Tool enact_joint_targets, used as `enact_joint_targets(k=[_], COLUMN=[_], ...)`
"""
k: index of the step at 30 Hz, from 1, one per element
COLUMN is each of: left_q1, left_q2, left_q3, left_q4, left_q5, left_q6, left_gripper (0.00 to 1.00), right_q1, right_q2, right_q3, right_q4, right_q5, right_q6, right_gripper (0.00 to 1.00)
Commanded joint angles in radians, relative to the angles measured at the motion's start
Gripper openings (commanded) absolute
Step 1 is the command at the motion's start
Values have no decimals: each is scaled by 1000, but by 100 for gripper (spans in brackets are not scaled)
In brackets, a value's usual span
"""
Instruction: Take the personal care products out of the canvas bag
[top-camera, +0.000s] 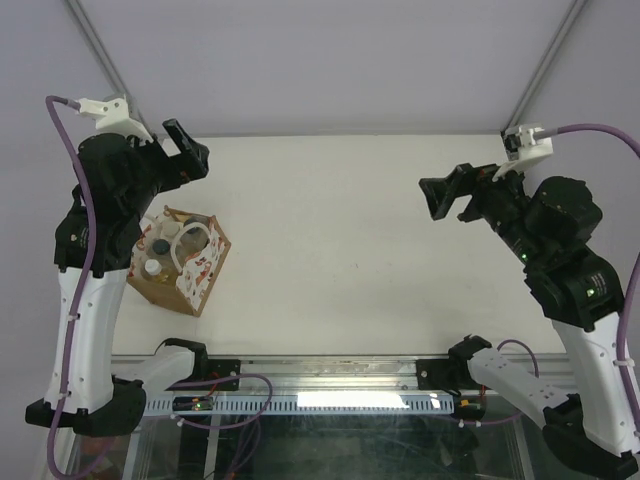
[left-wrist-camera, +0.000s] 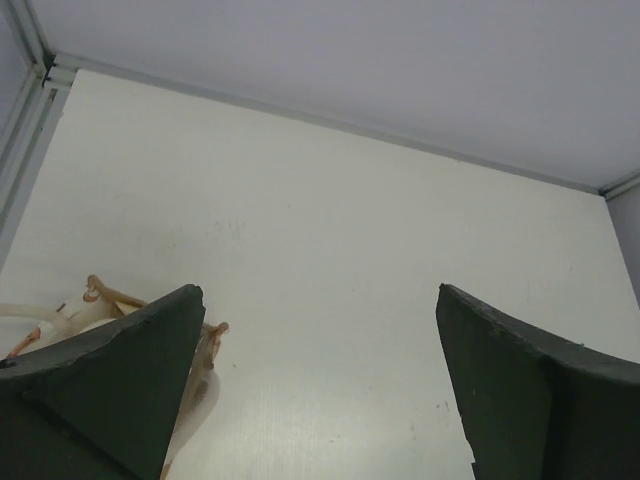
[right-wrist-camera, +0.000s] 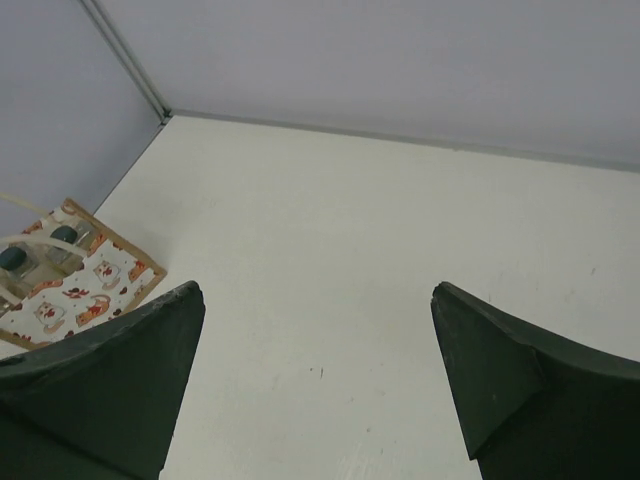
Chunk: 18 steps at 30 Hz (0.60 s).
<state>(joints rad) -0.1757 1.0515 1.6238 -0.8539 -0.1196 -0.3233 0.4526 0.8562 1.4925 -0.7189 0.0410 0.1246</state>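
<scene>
The brown canvas bag (top-camera: 182, 262) stands upright at the left of the table, white loop handles up, red-and-white print on its right side. Several personal care products stand inside it, among them a white-capped one (top-camera: 152, 267); I cannot tell the others apart here. My left gripper (top-camera: 186, 150) hangs open and empty above and behind the bag. Its wrist view shows the gripper (left-wrist-camera: 320, 290) and a bag edge with a handle (left-wrist-camera: 95, 300) behind the left finger. My right gripper (top-camera: 441, 196) is open and empty at the far right. Its wrist view shows the gripper (right-wrist-camera: 315, 290), the bag (right-wrist-camera: 75, 290) and two black caps (right-wrist-camera: 14, 258) inside.
The white table (top-camera: 350, 250) is walled by grey panels at the back and sides. A metal rail (top-camera: 340, 372) with cables runs along the near edge between the arm bases.
</scene>
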Motion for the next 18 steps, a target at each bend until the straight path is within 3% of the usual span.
enact_joint_targets(k=[1,18], left_q1=[27,97], left_q2=[19,37], left_q3=[-38,-196], left_q4=[-3,-21], left_q5=[-64,-60], left_q6=[-43,-37], left_gripper=[99,99], right_q1=[25,93], right_q2=[28,226], right_q3=[-37,-106], right_q4=[-20,-63], right_q5=[-47,-158], right_q6=[47,158], right_gripper=[99,100])
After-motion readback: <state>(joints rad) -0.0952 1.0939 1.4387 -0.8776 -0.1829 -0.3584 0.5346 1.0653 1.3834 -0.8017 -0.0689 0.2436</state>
